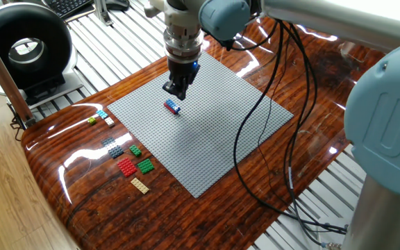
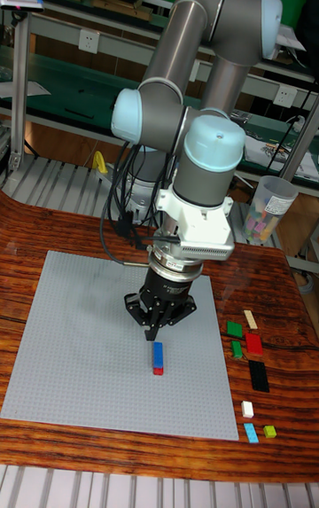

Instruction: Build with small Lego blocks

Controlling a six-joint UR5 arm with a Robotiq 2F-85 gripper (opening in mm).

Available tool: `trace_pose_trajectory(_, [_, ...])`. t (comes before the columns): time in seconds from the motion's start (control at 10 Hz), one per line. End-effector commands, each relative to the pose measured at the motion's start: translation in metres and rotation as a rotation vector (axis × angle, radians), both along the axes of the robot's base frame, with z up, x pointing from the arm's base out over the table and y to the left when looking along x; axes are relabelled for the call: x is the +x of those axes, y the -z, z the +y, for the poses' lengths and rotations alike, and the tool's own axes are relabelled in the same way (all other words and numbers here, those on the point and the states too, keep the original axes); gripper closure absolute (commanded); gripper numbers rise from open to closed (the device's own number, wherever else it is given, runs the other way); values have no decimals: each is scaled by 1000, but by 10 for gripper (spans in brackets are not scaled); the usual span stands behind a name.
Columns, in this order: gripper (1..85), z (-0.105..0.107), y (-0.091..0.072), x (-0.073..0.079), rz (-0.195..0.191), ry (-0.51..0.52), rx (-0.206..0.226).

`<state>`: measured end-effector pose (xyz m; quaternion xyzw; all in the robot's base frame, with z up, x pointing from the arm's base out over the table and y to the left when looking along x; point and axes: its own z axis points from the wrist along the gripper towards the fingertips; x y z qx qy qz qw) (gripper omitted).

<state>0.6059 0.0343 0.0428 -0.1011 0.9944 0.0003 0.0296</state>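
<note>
A small blue block with a red end [image 1: 172,107] sits pressed onto the grey baseplate [image 1: 214,139]; in the tall fixed view this block [image 2: 158,357] lies just in front of the fingertips. My gripper [image 1: 176,90] hangs a little above and beyond it, apart from it, fingers drawn together with nothing between them. The tall fixed view shows the gripper [image 2: 152,331] narrowing to a point. Loose small Lego blocks lie on the wood left of the plate: cyan [image 1: 101,113], yellow-green [image 1: 92,120], grey [image 1: 110,142], green [image 1: 145,165], red [image 1: 126,167], tan [image 1: 139,185].
Black cables [image 1: 255,139] hang from the arm across the plate's right half. A black round device [image 1: 23,48] stands at the back left. The arm's large base [image 1: 387,139] fills the right side. A clear cup of pieces [image 2: 263,207] stands behind the table.
</note>
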Motion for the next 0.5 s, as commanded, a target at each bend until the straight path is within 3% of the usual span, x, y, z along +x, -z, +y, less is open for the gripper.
trace_pose_trajectory(0.0, [843, -3, -1, -5, 20, -15, -7])
trace_pose_trajectory(0.1, [843, -2, -1, -4, 15, -6, -3])
trace_pose_trajectory(0.4, [843, 7, 2, -23, 8, 17, 35])
